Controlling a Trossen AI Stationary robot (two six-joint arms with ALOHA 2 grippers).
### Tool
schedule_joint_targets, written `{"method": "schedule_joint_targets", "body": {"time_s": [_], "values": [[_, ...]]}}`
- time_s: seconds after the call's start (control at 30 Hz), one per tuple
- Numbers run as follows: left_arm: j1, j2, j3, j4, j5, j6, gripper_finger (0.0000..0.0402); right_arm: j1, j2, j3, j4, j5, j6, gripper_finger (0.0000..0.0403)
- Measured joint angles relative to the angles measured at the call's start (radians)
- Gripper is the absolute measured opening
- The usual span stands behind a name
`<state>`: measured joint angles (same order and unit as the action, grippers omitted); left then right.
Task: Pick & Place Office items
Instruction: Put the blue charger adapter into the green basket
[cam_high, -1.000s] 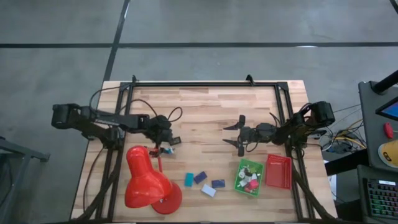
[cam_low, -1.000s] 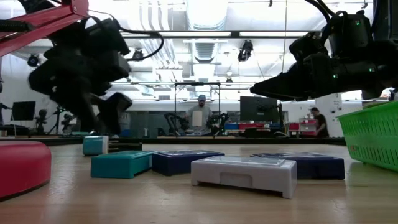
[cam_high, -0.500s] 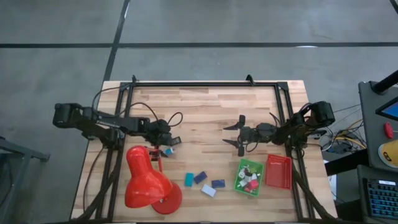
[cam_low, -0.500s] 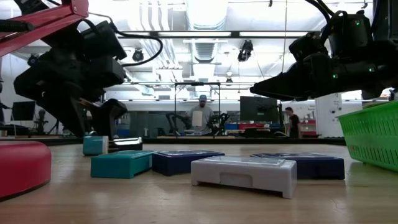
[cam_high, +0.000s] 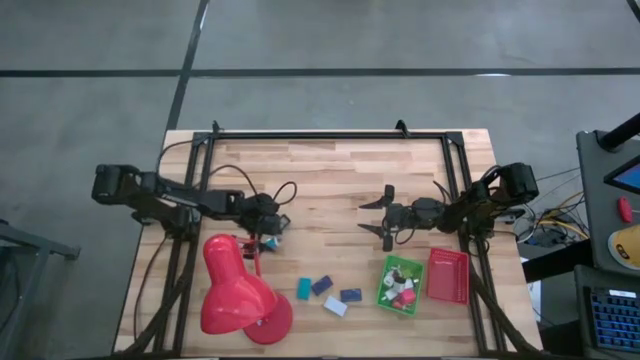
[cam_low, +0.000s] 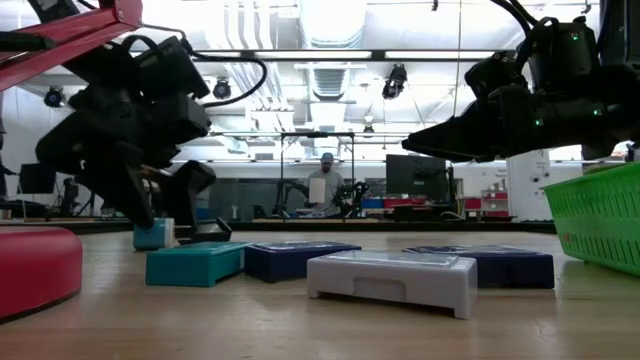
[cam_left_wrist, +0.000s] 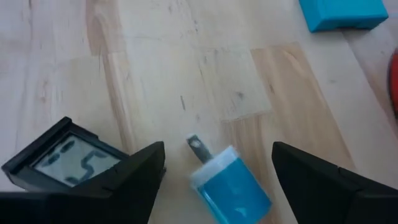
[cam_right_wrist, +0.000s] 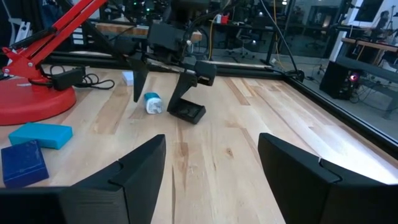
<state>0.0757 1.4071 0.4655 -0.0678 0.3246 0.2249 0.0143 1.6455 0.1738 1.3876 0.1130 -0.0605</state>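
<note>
My left gripper (cam_high: 268, 232) stands open, pointing steeply down at the table's left-middle. Its fingers stand on either side of a small blue piece with a metal tab (cam_left_wrist: 231, 186), which lies flat on the wood. A small black display piece (cam_left_wrist: 61, 159) lies beside one finger; whether they touch, I cannot tell. Nearer the front lie a teal block (cam_high: 304, 288), two dark blue blocks (cam_high: 321, 284) (cam_high: 350, 295) and a white block (cam_high: 335, 306). My right gripper (cam_high: 385, 218) hangs open and level at the centre right, with nothing between its fingers.
A big red desk lamp (cam_high: 238, 295) stands at the front left, close to my left gripper. A green tray (cam_high: 402, 285) with several small pieces and a red tray (cam_high: 447, 275) stand at the front right. A black frame (cam_high: 330, 136) runs round the table.
My left gripper has sunk a little toward the table, and its fingers now reach down on either side of the blue piece. The blocks and my right gripper have kept still.
</note>
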Motion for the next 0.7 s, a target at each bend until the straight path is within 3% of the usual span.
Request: {"method": "schedule_joint_targets", "body": {"time_s": [0.23,0.43,0.7], "values": [[0.0,0.06,0.005,0.028,0.002,-0.005,0.0304,0.0,0.0,0.0,0.0,0.0,0.0,0.0251],[0.0,0.029,0.002,-0.01,0.003,-0.013,0.0303,0.0,0.0,0.0,0.0,0.0,0.0,0.0247],[0.001,0.026,-0.002,-0.021,-0.003,-0.017,0.0252,0.0,0.0,0.0,0.0,0.0,0.0,0.0255]]}}
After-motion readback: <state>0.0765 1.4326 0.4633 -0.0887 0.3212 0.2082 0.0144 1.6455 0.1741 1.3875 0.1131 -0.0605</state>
